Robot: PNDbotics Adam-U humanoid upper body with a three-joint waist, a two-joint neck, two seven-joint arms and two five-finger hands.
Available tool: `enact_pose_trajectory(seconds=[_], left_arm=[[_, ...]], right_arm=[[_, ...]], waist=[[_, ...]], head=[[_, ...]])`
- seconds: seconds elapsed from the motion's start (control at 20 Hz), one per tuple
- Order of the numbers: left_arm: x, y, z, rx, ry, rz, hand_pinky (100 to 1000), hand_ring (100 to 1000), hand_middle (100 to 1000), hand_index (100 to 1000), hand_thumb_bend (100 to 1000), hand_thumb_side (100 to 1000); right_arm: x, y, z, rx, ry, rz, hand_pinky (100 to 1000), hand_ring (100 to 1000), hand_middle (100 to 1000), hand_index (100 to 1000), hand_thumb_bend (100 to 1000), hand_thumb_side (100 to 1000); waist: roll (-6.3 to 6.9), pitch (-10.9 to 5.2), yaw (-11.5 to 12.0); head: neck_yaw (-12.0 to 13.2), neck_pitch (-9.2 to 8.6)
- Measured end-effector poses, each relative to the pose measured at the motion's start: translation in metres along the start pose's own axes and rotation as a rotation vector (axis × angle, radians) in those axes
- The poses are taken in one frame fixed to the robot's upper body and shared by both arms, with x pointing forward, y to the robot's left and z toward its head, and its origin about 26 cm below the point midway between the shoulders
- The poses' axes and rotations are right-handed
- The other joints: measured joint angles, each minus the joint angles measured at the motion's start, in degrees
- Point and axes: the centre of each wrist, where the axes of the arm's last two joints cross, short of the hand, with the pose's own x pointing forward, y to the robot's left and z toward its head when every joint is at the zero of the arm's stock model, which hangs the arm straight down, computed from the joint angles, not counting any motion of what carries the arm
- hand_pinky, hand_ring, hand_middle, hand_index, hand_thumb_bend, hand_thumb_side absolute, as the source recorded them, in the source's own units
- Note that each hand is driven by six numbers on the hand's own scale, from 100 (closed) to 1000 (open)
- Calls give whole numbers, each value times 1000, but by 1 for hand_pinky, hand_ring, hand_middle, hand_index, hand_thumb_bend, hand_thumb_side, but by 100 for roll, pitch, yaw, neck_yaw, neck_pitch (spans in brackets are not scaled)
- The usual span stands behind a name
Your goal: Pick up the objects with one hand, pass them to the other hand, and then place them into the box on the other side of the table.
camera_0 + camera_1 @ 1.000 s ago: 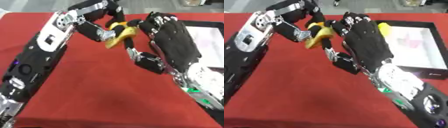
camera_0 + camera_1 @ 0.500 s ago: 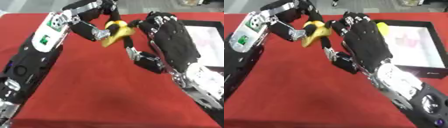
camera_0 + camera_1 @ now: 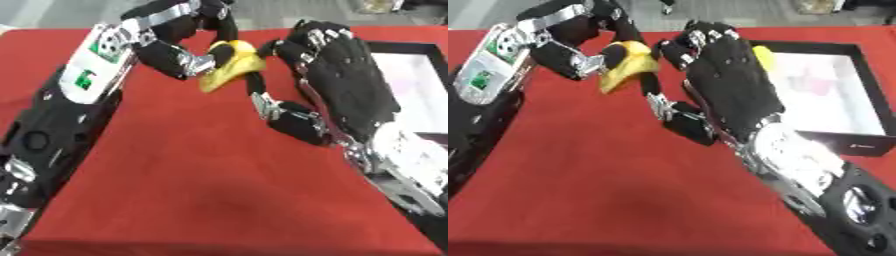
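Note:
A yellow, banana-like object (image 3: 232, 65) hangs above the red table near its far edge. My left hand (image 3: 188, 57) comes in from the upper left and is shut on the object's left side. My right hand (image 3: 346, 85) stands just to the object's right, back toward the camera. It is open, with fingers (image 3: 284, 45) at the object's right edge and thumb (image 3: 289, 120) spread out below it. Whether those fingers touch the object I cannot tell. The black-rimmed box (image 3: 866, 75) with a white floor lies behind the right hand at the far right.
Inside the box lie a yellow thing (image 3: 763, 55) and a pink thing (image 3: 820, 85), partly hidden by my right hand. The red table cloth (image 3: 192, 190) stretches toward the near edge. My left forearm (image 3: 79, 100) runs along the table's left side.
My left forearm has swung a little, and the yellow object has risen slightly with it. The right hand has stayed open in nearly the same place.

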Motion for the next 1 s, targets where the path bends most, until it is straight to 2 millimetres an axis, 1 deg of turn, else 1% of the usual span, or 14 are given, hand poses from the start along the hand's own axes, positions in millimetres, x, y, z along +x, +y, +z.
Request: enact_pose_trajectory(seconds=[0.2,0.55,0.8,1.0], left_arm=[[-1,-1,-5,-6,-6,3,736,550,445,603,100,370],[-1,-1,-10,-7,-11,-1,741,567,460,613,100,374],[-4,2,-13,17,-12,0,753,605,504,644,100,364],[-8,7,-15,51,-16,6,761,625,530,661,100,402]], right_arm=[[-3,-1,0,1,0,6,468,517,196,204,100,332],[-6,-3,-2,-13,0,15,477,506,195,197,100,299],[-11,-6,-3,-20,2,29,498,490,206,193,100,237],[-18,-9,-4,-16,-2,47,518,478,217,189,100,186]], waist=[[-1,0,0],[-1,0,-17],[-7,-21,-30],[-39,-56,-63]], head=[[-8,0],[-37,0],[-40,0],[-46,0]])
